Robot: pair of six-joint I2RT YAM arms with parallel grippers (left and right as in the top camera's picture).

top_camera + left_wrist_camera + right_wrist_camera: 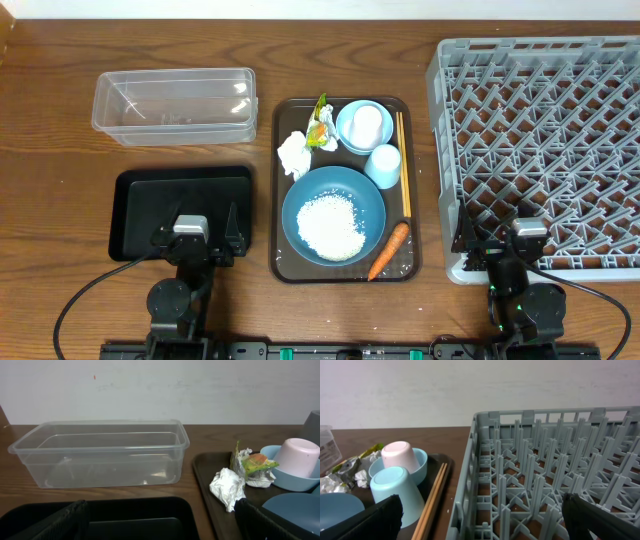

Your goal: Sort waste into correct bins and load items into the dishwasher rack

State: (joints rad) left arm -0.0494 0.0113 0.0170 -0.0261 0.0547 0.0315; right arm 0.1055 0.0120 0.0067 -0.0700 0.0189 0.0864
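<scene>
On the brown serving tray [285, 262] a large dark-blue bowl [372, 198] holds white rice [330, 225]. An orange carrot [388, 250] lies at its right. The tissue [294, 155] and the yellow-green wrapper [320, 125] lie at the tray's far left. A pink cup [366, 123] stands upside down in the small light-blue bowl [346, 126], beside the pale-blue cup [383, 165] and the chopsticks [404, 160]. My left gripper [196, 232] hangs open over the black tray [135, 215]. My right gripper [505, 235] is open over the near left corner of the grey rack [540, 140]. Neither holds anything.
The clear tub [170, 105] stands behind the black tray, with nothing in it. The rack fills the table's right side and stands taller than the tray beside it. Bare wood shows between the tub and the serving tray.
</scene>
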